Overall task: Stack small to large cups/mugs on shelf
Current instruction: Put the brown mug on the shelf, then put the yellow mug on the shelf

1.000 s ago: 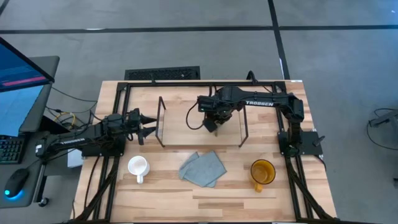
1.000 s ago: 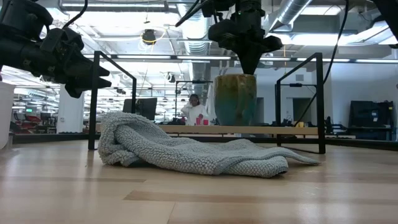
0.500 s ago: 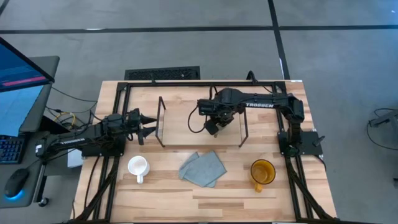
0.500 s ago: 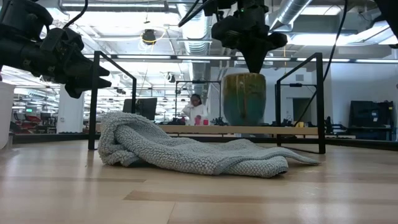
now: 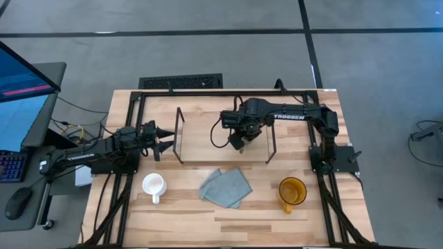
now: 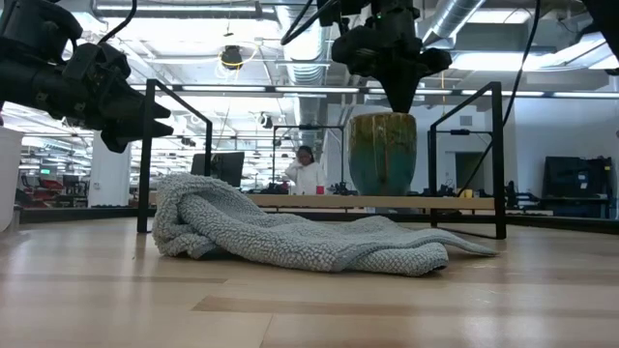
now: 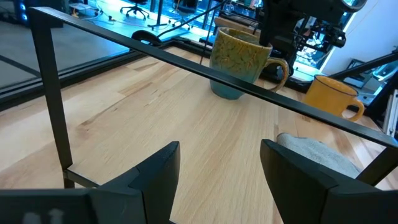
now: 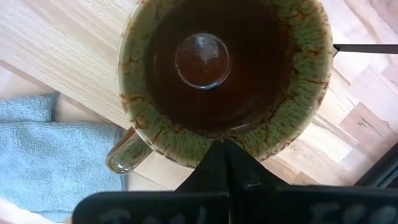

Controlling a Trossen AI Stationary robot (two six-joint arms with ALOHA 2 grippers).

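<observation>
The right gripper (image 6: 401,101), fingers pressed together on the rim, has carried the olive-brown glazed mug (image 6: 382,155) sideways along the light-wood shelf (image 5: 221,149), where it now stands. Placement appears nearly complete. The left gripper (image 5: 166,138), spread, waits beside the shelf.

Olive-green speckled mug (image 8: 224,74), grey-blue cloth (image 5: 225,187)

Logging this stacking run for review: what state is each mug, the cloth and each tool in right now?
Olive-brown mug: upright on the shelf, empty.
White mug: upright on the table, off the shelf.
Yellow mug: upright on the table, off the shelf.
Cloth: crumpled beside the shelf.
Right tool: shut, just above the olive-brown mug.
Left tool: open, empty.
</observation>
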